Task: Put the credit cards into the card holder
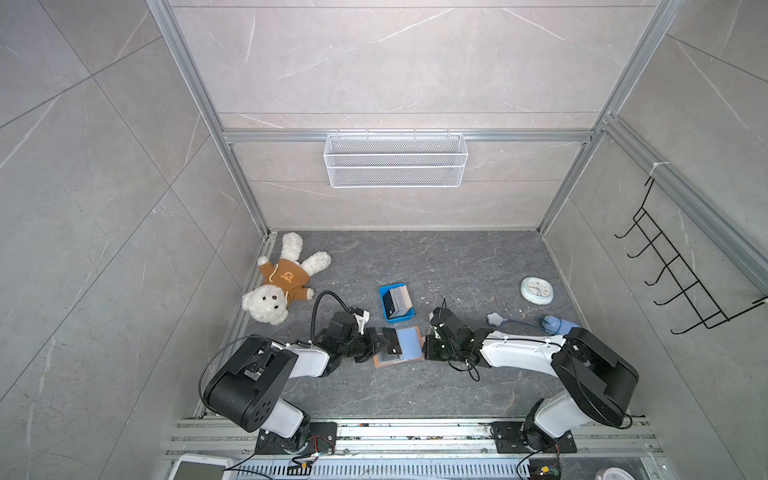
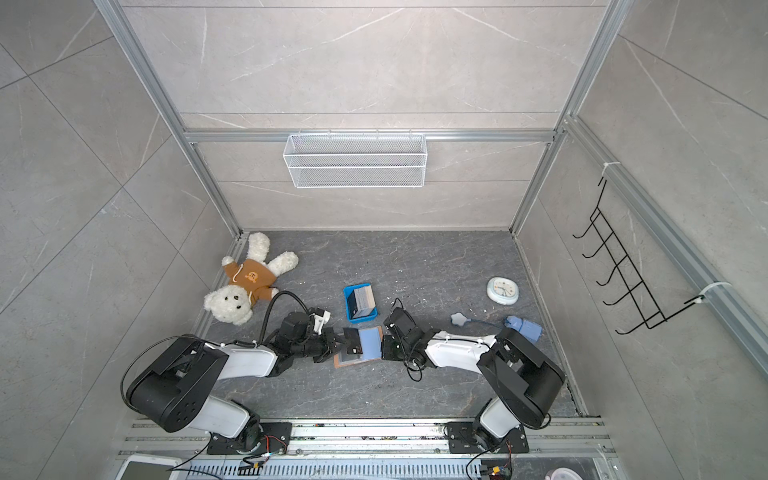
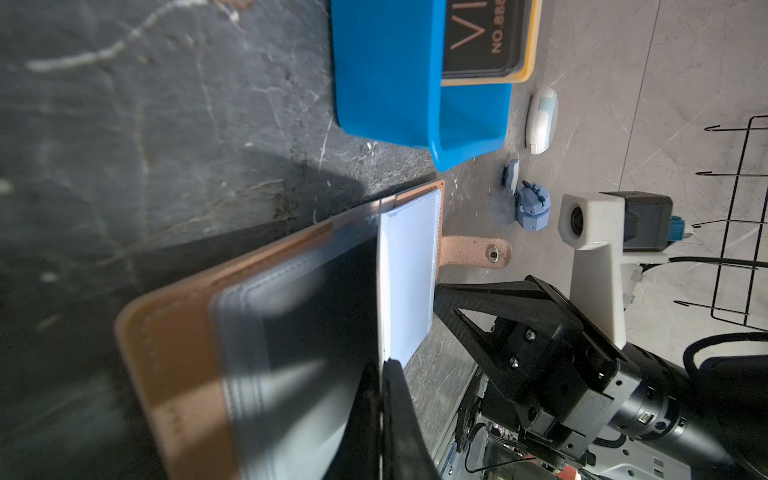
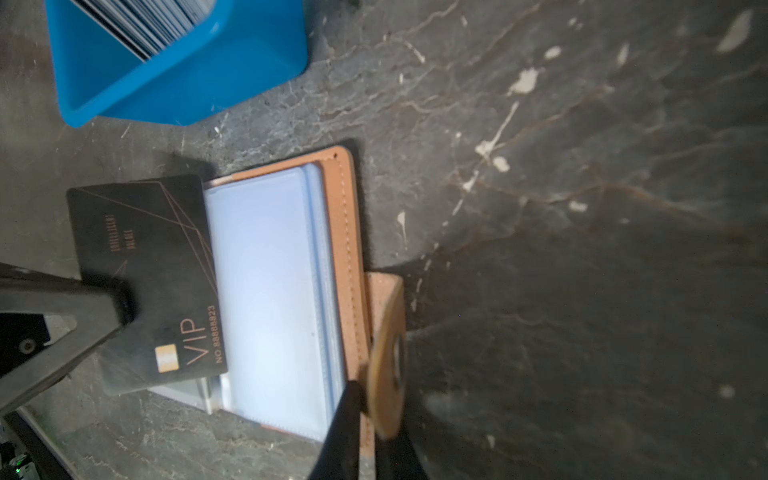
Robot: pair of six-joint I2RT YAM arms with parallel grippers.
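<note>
Front-centre on table (image 1: 415, 390): card holder (image 1: 409, 348) open flat, btwn L claw (image 1: 384, 343) & R claw (image 1: 424, 350). Card (image 4: 145, 257) pinched in L claw lies over holder's left half. R claw at its right edge, on the strap (image 3: 469, 249). Tray (image 1: 400, 318) just behind holder, w/ credit cards (image 1: 401, 300) standing in it. Teddy (image 1: 282, 286) back-left, clock (image 1: 537, 290) back-right. Basket (image 1: 395, 160) on rear wall, hook rack (image 1: 681, 266) on right wall.

This is a robot test cell in a lab. The left arm (image 1: 307, 359) and right arm (image 1: 519, 351) are bolted to slotted aluminium rails (image 1: 415, 436) inside an aluminium-profile frame (image 1: 395, 136) with stone-look panels. A wire basket (image 1: 395, 160) hangs well beyond the jaws of the left gripper (image 1: 384, 343) and right gripper (image 1: 424, 347). Props lie out to either side of them: a teddy bear (image 1: 282, 286) and a clock (image 1: 537, 290).
</note>
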